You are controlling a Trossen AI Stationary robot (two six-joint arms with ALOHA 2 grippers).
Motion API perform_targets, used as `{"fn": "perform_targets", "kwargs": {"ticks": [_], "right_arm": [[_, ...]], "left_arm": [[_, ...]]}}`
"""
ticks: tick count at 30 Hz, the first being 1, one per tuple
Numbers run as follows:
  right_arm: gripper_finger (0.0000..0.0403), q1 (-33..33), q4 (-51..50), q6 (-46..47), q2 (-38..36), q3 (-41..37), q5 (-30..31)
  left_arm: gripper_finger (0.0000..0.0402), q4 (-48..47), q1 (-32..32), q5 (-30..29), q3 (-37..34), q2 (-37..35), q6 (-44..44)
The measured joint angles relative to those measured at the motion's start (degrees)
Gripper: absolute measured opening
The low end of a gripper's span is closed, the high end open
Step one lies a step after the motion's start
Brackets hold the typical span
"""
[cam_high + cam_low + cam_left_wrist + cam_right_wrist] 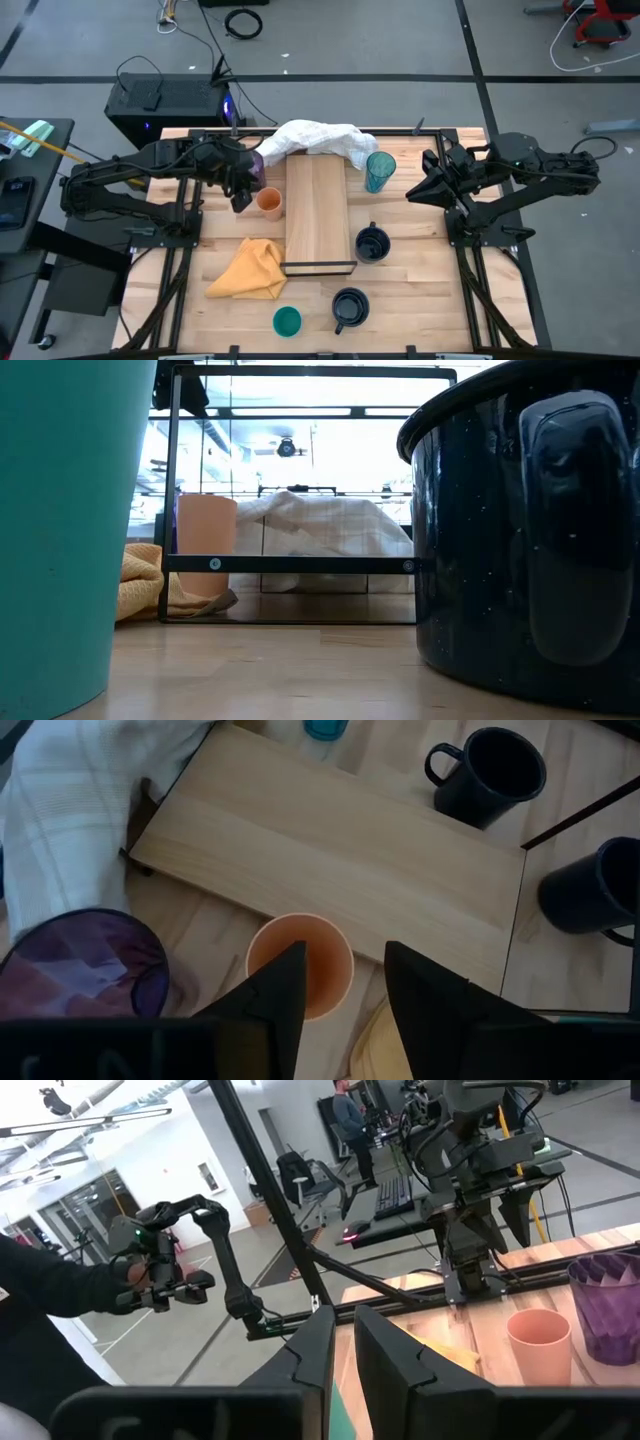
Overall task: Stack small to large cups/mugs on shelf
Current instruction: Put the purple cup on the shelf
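Slatted tabletop carries the bare shelf (319, 222). My left gripper (340, 982) hangs over the orange cup (299, 964) beside it, jaws apart, holding nothing; right gripper (343, 1342) waits narrow.

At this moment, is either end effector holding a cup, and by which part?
Nothing is held. The left end effector hangs open above the orange cup, not touching it. The right end effector is empty, off to the table's right.

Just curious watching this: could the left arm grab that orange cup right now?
Probably yes. The left gripper hovers open just above the orange cup, with nothing between them; the purple tumbler stands beside it.
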Motion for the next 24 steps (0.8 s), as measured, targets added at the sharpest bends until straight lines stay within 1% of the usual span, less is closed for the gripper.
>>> {"fn": "perform_targets", "kwargs": {"ticks": [4,11,14,19,24], "right_arm": [[0.0052,0.0,-0.01,0.0,0.94,0.0,0.01],[0.0052,-0.5,0.23,-0.02,2.07,-0.02,0.6],[0.0052,-0.92,1.4,0.18,2.04,-0.01,2.5],[0.0052,-1.44,6.6,1.95,2.05,-0.02,5.99],[0.0052,-1.44,10.47,2.91,2.36,-0.02,12.73]], "left_arm": [[0.0143,-1.57,0.04,-0.24,0.0,0.0,0.72],[0.0143,-7.89,1.26,-3.54,-0.02,0.0,2.31],[0.0147,-8.8,3.29,-5.78,-0.02,0.0,3.0],[0.0147,-8.67,8.52,-9.15,-0.02,0.0,6.32],[0.014,-8.08,14.48,-10.76,-0.02,0.0,9.15]]}}
